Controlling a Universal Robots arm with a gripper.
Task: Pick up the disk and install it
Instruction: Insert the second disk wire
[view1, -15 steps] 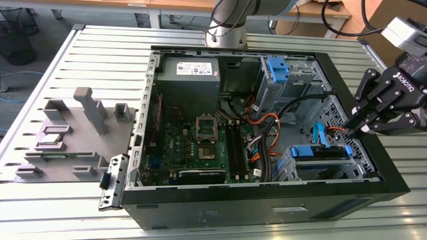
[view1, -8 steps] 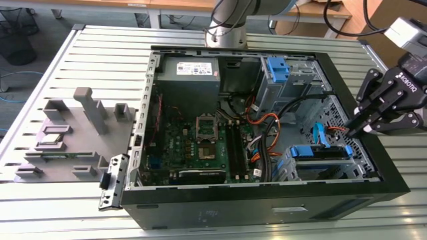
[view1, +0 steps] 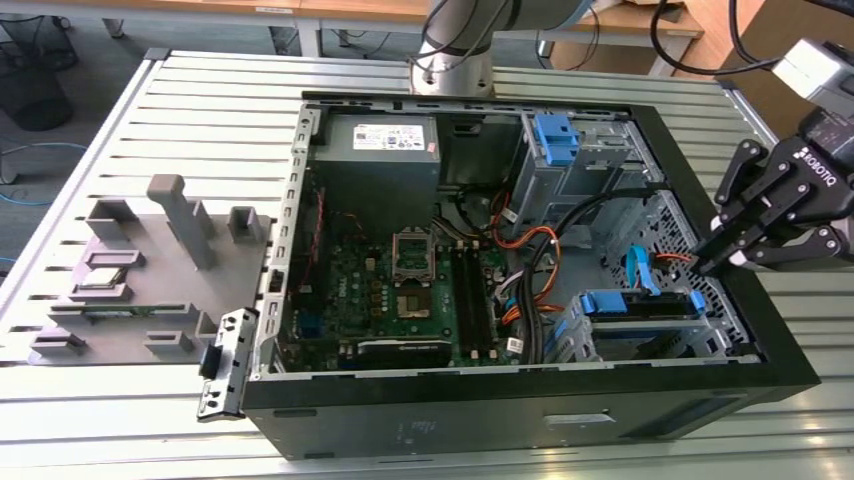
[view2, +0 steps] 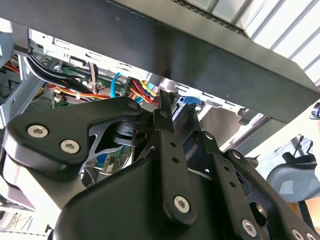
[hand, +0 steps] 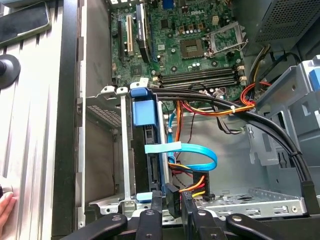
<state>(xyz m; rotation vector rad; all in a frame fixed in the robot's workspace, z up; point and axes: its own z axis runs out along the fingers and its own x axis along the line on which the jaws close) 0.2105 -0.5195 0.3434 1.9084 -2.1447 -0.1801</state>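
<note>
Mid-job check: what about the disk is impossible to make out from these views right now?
1. Label of the disk: in the first wrist view it stands edge-on in the metal cage.
2. Its lower end: in the first wrist view it is covered by the hand and the blue cable.
3. How deep it sits: in the exterior view the cage's top covers it.

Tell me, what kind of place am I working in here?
Likely a lab or workshop test bench: an open computer case lies on a slatted metal table, with grey holders beside it and desks behind.
</note>
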